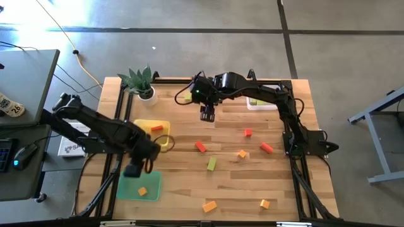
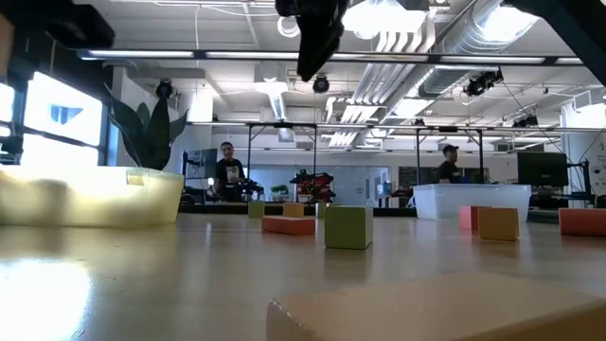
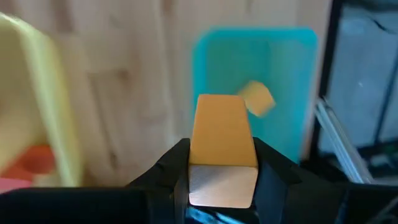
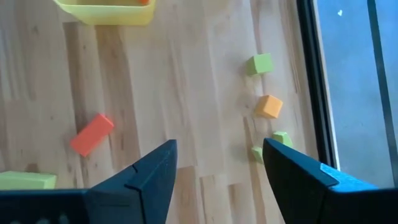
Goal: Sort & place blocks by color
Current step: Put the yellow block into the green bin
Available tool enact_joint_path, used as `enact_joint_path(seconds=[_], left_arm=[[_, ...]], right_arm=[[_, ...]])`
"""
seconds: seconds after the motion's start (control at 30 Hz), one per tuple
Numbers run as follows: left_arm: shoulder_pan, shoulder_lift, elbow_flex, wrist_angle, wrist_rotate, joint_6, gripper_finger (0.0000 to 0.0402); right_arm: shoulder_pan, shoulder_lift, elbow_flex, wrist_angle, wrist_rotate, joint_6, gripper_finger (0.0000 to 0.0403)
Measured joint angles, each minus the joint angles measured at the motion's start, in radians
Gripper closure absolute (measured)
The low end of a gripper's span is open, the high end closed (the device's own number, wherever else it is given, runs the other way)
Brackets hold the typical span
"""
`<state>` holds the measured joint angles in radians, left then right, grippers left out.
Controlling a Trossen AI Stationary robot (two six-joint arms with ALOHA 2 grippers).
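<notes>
The left claw point(image 3: 222, 180) grips an orange block point(image 3: 221, 130) above the green tray point(image 1: 126, 188) near the worktop's front-left corner, where another orange block point(image 1: 142, 191) lies; lowering and releasing comes next. The right claw point(image 4: 217, 168), open and empty, hangs over the worktop's middle rear. The yellow tray holds something red.

Orange block point(image 3: 222, 129), green tray point(image 1: 139, 185) (teal up close), yellow tray point(image 1: 153, 128).

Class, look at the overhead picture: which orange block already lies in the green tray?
The small orange cube on the green tray at the table's front left. The other orange blocks lie on bare wood or sit in the left claw.
</notes>
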<state>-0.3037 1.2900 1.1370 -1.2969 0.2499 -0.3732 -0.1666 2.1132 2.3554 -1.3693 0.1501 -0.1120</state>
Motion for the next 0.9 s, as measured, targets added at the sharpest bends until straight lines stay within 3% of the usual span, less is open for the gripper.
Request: enact_joint_path(seconds=[0.3,0.47,0.63,0.9], left_arm=[[-0.148,-0.001,-0.060,0.014,0.188,-0.126,0.0298],[-0.218,0.000,-0.104,0.063,0.192,-0.162,0.0286],[-0.248,0.000,-0.145,0.172,0.191,-0.203,0.0276],[-0.260,0.000,-0.155,0.202,0.180,-0.203,0.0273]], right_arm=[[-0.038,0.000,0.000,-0.002,-0.001,0.006,0.0179],[-0.051,0.000,0.000,-0.002,-0.001,0.006,0.0179],[-0.059,0.000,0.000,-0.007,-0.002,0.000,0.0179],[-0.071,0.000,0.000,-0.050,-0.003,-0.001,0.0179]])
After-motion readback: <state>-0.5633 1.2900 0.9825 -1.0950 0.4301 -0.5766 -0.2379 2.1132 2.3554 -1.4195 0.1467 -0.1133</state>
